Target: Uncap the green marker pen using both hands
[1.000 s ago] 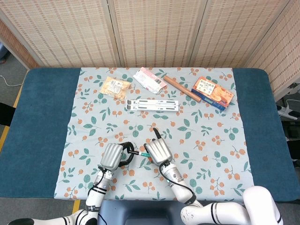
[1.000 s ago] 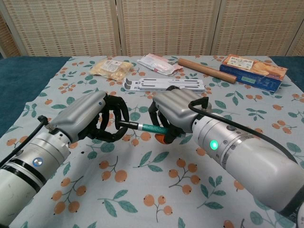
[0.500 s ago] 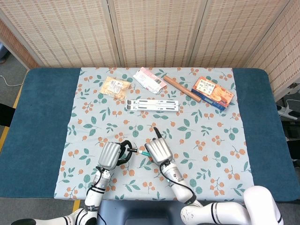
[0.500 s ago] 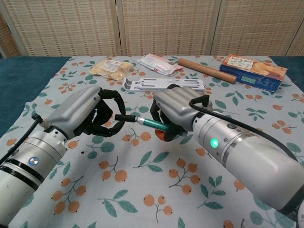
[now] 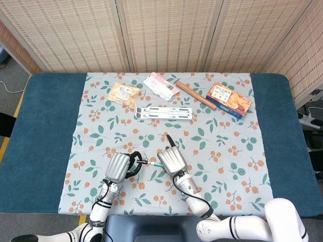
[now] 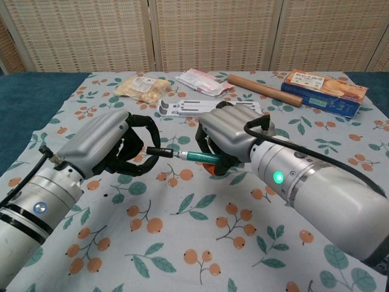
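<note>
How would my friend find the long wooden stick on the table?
Look at the far edge of the flowery cloth, near the screen. The stick lies slanted there, between the pink packet and the orange box. It is the only plain brown, round rod; its neighbours are flat and printed.

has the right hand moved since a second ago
Yes. In the chest view the right hand has shifted right, holding the green marker, judged against the white stand behind it.

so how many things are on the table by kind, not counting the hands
Marker pen: 1
Snack packets: 2
Boxes: 1
Wooden rolling pin: 1
White folding stand: 1
Total: 6
</note>
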You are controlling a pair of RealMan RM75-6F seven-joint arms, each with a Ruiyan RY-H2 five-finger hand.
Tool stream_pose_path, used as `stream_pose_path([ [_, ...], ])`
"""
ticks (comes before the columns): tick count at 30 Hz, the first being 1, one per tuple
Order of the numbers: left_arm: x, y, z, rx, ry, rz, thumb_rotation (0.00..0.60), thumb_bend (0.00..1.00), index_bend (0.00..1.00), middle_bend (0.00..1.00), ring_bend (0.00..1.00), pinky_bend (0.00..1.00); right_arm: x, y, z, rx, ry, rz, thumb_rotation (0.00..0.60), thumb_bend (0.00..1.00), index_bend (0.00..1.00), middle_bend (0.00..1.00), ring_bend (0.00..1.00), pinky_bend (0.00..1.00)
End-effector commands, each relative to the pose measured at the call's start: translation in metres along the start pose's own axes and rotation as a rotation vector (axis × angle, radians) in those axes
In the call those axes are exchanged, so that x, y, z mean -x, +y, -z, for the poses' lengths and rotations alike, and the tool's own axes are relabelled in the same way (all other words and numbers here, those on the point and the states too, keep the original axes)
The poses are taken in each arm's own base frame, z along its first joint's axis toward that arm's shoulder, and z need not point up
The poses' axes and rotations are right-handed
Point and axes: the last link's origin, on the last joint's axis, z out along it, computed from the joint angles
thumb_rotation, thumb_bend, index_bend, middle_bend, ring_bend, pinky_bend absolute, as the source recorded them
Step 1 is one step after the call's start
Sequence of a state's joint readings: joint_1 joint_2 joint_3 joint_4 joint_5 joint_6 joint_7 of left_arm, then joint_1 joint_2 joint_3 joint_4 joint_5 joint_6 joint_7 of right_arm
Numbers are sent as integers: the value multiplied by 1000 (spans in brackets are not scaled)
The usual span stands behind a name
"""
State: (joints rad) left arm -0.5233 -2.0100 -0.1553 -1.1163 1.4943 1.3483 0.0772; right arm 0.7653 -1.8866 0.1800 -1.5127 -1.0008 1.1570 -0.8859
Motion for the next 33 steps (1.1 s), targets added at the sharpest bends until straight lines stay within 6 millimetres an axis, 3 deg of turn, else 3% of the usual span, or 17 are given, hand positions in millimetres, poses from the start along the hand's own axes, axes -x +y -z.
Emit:
stream_pose_path([
  [1,-2,-9,-4,-22,10,-10,600,770,847,935,793,987,1,5,4,-2,-7,27,600,457,858,857,523,9],
  [7,-2,-28,-6,-69,-4,-37,600,749,838,921,792,984,10,19,8,9,-21,72,600,458,858,857,522,15],
  [11,4,-37,-2,-81,-47,-68,600,633,791,879,786,976,20,19,8,0,-2,110,600,458,837,857,522,19],
  [14,10,-41,1,-80,-96,-94,600,562,638,719,761,957,27,19,9,-13,4,130,600,458,656,759,474,20],
  [16,12,-44,2,-87,-131,-108,600,539,515,589,732,943,31,20,10,-16,-5,138,600,452,485,631,413,17],
  [19,14,-48,4,-106,-190,-110,600,490,303,362,661,931,38,24,12,17,-69,165,600,417,124,393,265,1],
  [21,13,-48,4,-121,-214,-103,600,471,204,244,624,920,38,25,13,39,-114,171,600,397,11,279,181,0],
  [24,11,-47,5,-140,-234,-86,600,454,139,159,599,910,33,27,14,54,-137,173,600,376,0,196,122,0],
  [29,4,-47,7,-151,-241,-79,600,447,111,134,593,911,25,33,20,89,-186,175,600,329,0,114,68,0],
  [33,-8,-41,8,-141,-238,-47,600,427,55,76,513,891,10,41,26,111,-214,191,600,264,0,20,4,0],
])
